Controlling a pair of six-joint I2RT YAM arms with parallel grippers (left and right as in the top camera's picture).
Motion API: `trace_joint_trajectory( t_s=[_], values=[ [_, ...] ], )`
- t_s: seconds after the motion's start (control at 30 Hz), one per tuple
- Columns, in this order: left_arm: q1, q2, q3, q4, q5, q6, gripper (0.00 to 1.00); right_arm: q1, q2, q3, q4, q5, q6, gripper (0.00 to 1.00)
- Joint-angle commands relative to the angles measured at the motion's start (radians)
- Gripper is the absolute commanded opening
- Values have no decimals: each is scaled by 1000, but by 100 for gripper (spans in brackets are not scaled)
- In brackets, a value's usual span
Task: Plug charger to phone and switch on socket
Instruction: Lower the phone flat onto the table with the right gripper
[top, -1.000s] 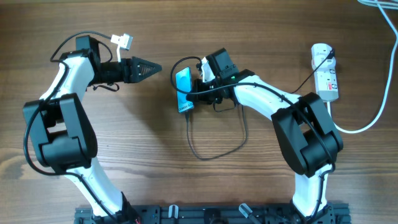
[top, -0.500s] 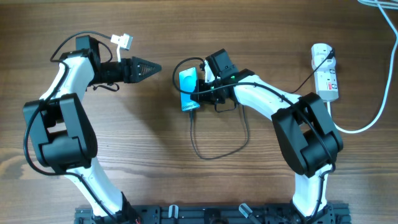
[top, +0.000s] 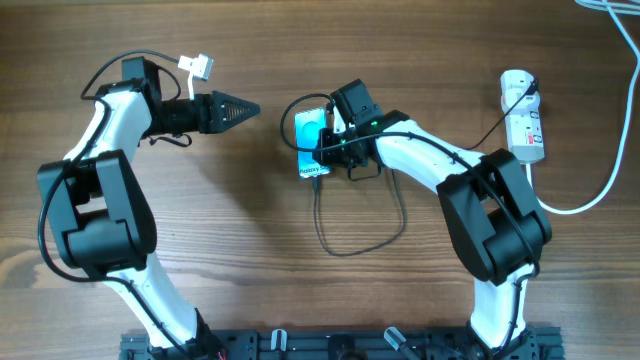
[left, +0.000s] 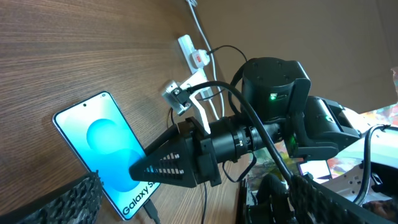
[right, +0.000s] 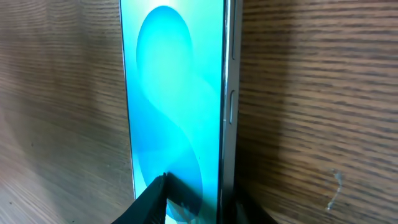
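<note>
The phone (top: 311, 138) has slid right, right tool (top: 323, 151) astride it, grip unclear, left tool (top: 250, 108) gaping empty; charger (top: 360, 245) looks seated, socket (top: 524, 120) far beyond right tool next.

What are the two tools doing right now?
Left tool: open, empty.
Right tool: at the phone; grip cannot be told.

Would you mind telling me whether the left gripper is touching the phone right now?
Apart. The overhead view shows a plain strip of bare table between the tip of the left gripper and the phone.
</note>
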Motion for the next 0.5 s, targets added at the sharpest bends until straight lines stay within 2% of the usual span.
trace_joint_trajectory(
  t_s=[0.0,0.47],
  values=[
    [3,-3,-1,3,-2,1,100,2,33,0,-18,103,-22,30],
    [3,-3,-1,2,-2,1,100,2,33,0,-39,153,-22,35]
  ],
)
